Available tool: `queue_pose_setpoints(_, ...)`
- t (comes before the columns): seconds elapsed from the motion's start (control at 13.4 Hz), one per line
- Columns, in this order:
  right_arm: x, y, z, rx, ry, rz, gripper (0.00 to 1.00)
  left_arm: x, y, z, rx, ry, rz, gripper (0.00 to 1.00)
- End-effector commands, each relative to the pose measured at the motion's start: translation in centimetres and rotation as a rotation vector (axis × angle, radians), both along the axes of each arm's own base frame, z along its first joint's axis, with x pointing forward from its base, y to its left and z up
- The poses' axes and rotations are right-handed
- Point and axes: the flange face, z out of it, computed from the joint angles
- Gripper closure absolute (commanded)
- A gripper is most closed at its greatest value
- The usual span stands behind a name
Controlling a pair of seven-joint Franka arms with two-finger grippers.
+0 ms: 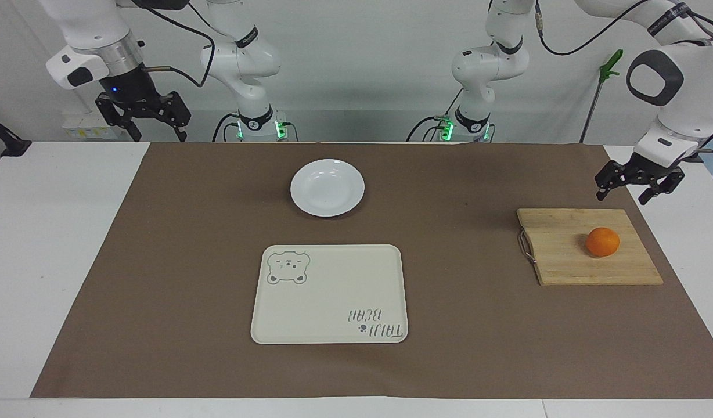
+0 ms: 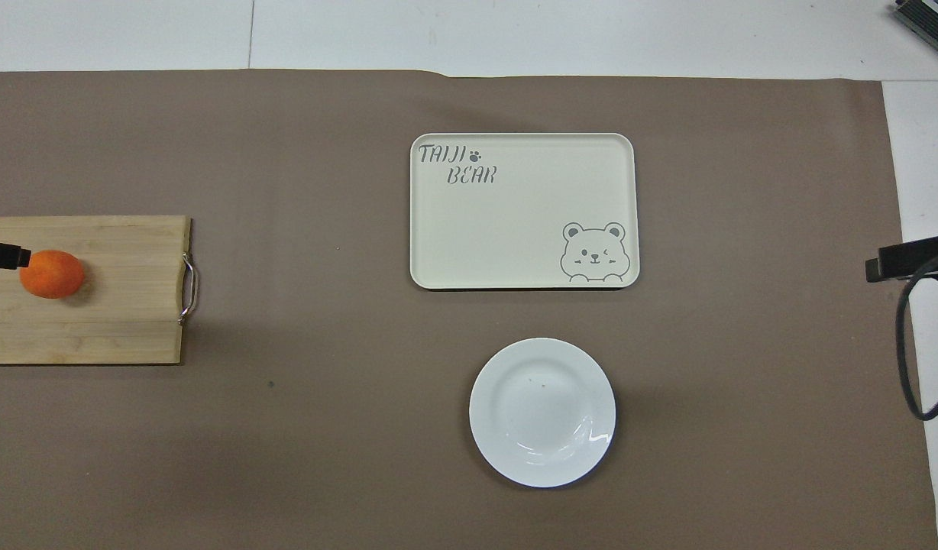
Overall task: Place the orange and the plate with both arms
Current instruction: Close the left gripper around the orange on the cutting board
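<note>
On the cutting board [image 1: 589, 247], your orange [image 1: 602, 241] looks smooth and rollable; close the open left gripper [image 1: 635, 187] across its middle; the right gripper [image 1: 143, 116] waits open.

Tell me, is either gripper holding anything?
Nothing is held. The left gripper and right gripper are both open and empty; the orange sits untouched.

High facing and steep overhead views, same table [image 1: 54, 232].

I count: my grippers 2 [image 1: 143, 119] [image 1: 638, 184] | orange [image 1: 602, 241] 1 | plate [image 1: 327, 188] 1 | tray [image 1: 330, 294] 1 | cutting board [image 1: 565, 249] 1
</note>
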Motion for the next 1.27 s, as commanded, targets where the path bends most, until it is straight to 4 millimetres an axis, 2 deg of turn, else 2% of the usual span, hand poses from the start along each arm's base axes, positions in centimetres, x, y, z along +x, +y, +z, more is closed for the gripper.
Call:
queue_pose_setpoints(0.0,-0.7,-0.1,0.1,0.008,0.003,0.021,0.0,0.0,0.7,-2.7,0.004,-0.01,-0.014,0.0)
queue_pose_setpoints(0.15,-0.7,-0.1,0.1,0.008,0.003,0.021,0.0,0.3,2.7,-5.6,0.011,-0.019,0.012,0.0)
queue_pose_setpoints(0.37,-0.7,-0.1,0.1,0.008,0.005,0.021,0.0,1.2,4.2,-8.8,0.02,-0.02,-0.009,0.0)
queue_pose_setpoints(0.6,-0.7,-0.1,0.1,0.008,0.005,0.021,0.0,1.4,4.4,-12.3,0.022,-0.024,-0.003,0.0)
queue_pose_setpoints(1.04,-0.7,-0.1,0.1,0.008,0.003,0.021,0.0,1.8,3.9,-15.8,0.023,-0.042,0.002,0.0)
queue_pose_setpoints(1.19,-0.7,-0.1,0.1,0.008,0.003,0.021,0.0,1.8,3.7,-15.9,0.023,-0.042,0.001,0.0)
